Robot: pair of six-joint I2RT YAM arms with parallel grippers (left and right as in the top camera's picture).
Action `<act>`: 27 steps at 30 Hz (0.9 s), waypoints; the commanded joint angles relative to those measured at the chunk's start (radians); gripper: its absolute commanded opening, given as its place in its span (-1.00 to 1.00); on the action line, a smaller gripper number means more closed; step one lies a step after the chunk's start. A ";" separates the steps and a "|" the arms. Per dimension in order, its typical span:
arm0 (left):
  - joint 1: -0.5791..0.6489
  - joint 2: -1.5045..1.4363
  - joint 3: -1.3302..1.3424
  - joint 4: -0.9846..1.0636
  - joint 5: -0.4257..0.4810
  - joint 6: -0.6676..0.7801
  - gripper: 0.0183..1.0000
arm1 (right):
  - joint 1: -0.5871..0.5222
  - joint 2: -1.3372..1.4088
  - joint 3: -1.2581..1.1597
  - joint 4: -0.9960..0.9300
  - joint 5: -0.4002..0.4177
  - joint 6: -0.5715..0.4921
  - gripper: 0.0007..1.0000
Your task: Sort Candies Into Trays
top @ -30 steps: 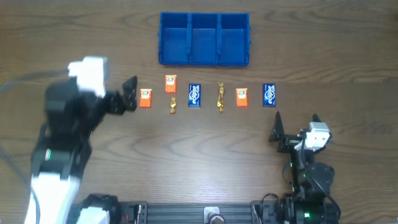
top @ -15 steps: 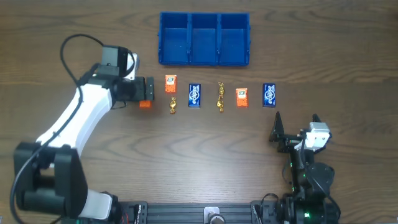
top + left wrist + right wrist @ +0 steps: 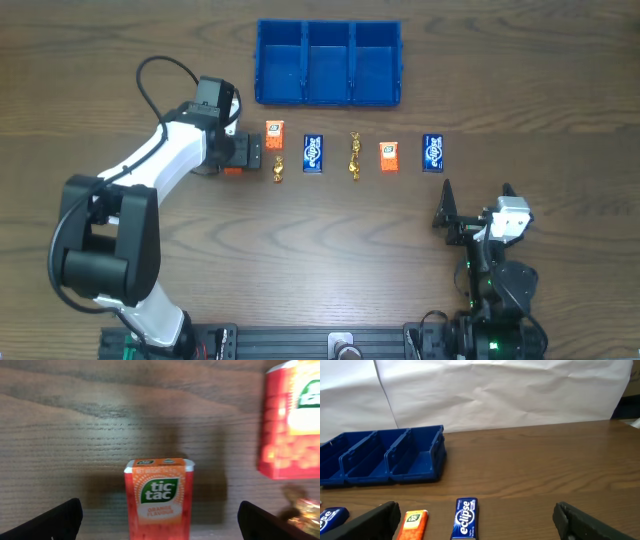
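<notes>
Seven candies lie in a row across the brown wood-grain table [image 3: 560, 90] as the left arm's black two-finger gripper [image 3: 243, 152], having swung in from 9 o'clock over the past second, hangs over the row's 9 o'clock end. Its jaws stand spread wide, straddling the small orange plastic mint box [image 3: 160, 496] without touching it; the box lies flat on the wood, ungripped. A second orange mint box [image 3: 274, 135] sits just beside it at 2 o'clock, with a gold foil-wrapped candy [image 3: 278, 172] near at 3 o'clock. The blue plastic three-compartment tray [image 3: 329, 98] waits at 12 o'clock of the table, with no candy in it yet. The right gripper [image 3: 475, 208], parked at 5 o'clock with fingers apart and holding nothing, has not stirred. The approach looks complete, and closing on the box appears to be the step in hand, with the sorting itself not yet begun.
</notes>
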 commanded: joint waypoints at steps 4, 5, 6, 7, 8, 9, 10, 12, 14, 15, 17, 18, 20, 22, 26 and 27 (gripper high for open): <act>0.000 0.032 0.022 -0.001 -0.047 -0.015 0.90 | -0.003 -0.007 -0.001 -0.008 -0.005 -0.010 1.00; 0.000 0.032 0.022 -0.002 -0.054 -0.015 0.82 | -0.003 -0.007 -0.001 -0.008 -0.005 -0.010 1.00; 0.000 0.032 0.022 -0.004 -0.061 -0.015 0.78 | -0.003 -0.007 -0.001 -0.008 -0.005 -0.010 1.00; 0.000 0.032 0.022 -0.008 -0.066 -0.015 0.75 | -0.003 -0.007 -0.001 -0.009 -0.005 -0.010 1.00; 0.000 0.033 0.022 -0.012 -0.072 -0.015 0.75 | -0.003 -0.007 -0.001 -0.009 -0.005 -0.010 1.00; 0.000 0.033 0.022 -0.013 -0.079 -0.015 0.75 | -0.003 -0.007 -0.001 -0.009 -0.005 -0.010 1.00; 0.000 0.033 0.022 -0.013 -0.083 -0.015 0.75 | -0.003 -0.007 -0.001 -0.009 -0.005 -0.010 1.00; 0.000 0.033 0.022 -0.013 -0.086 -0.015 0.75 | -0.003 -0.007 -0.001 -0.009 -0.005 -0.010 1.00; -0.004 0.037 0.022 -0.012 -0.088 -0.015 0.75 | -0.003 -0.007 -0.001 -0.009 -0.005 -0.010 1.00; -0.010 0.040 0.022 -0.010 -0.089 -0.015 0.75 | -0.003 -0.007 -0.001 -0.009 -0.005 -0.010 1.00; -0.021 0.046 0.022 -0.003 -0.097 -0.015 0.73 | -0.003 -0.007 -0.001 -0.009 -0.005 -0.010 1.00; -0.027 0.048 0.022 -0.002 -0.108 -0.015 0.71 | -0.003 -0.007 -0.001 -0.008 -0.005 -0.010 1.00; -0.035 0.048 0.022 0.004 -0.111 -0.015 0.65 | -0.003 -0.007 -0.001 -0.008 -0.005 -0.010 0.99; -0.035 0.048 0.022 0.006 -0.111 -0.023 0.59 | -0.003 -0.007 -0.001 -0.008 -0.005 -0.010 1.00; -0.035 0.048 0.022 0.006 -0.111 -0.031 0.36 | -0.003 -0.007 -0.001 -0.009 -0.005 -0.010 1.00; -0.035 0.048 0.022 0.007 -0.111 -0.034 0.27 | -0.003 -0.007 -0.001 -0.009 -0.005 -0.010 1.00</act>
